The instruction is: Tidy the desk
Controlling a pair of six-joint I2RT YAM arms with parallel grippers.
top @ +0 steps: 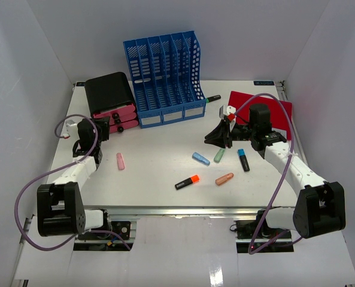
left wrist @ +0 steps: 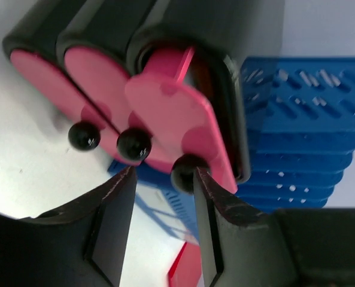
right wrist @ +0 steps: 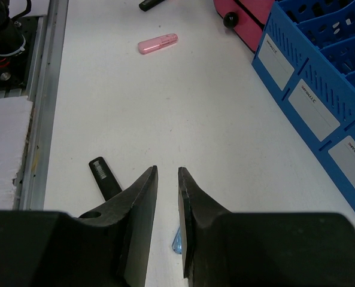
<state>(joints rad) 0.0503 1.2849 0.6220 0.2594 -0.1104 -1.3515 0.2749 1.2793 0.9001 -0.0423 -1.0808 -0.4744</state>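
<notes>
The white desk (top: 159, 173) holds a black drawer unit (top: 110, 92) with pink drawer fronts at the left rear. My left gripper (top: 105, 128) is right in front of it, jaws open (left wrist: 164, 170). The black knob (left wrist: 186, 173) of the nearest pink drawer (left wrist: 171, 113) sits between the tips, against the right finger. That drawer front stands slightly ajar. My right gripper (top: 208, 140) hovers high over mid-desk, pointing left. Its fingers (right wrist: 167, 169) stand a narrow gap apart with nothing between them. A bit of the blue highlighter (right wrist: 177, 242) shows beneath.
A blue file organizer (top: 165, 78) stands at the rear centre and a red folder (top: 273, 107) lies at the rear right. Scattered highlighters: pink (top: 120, 161), blue (top: 200, 158), green (top: 220, 155), black-blue (top: 243, 159), orange-black (top: 187, 182), salmon (top: 224, 178). A green-capped marker (top: 211, 98) lies beside the organizer.
</notes>
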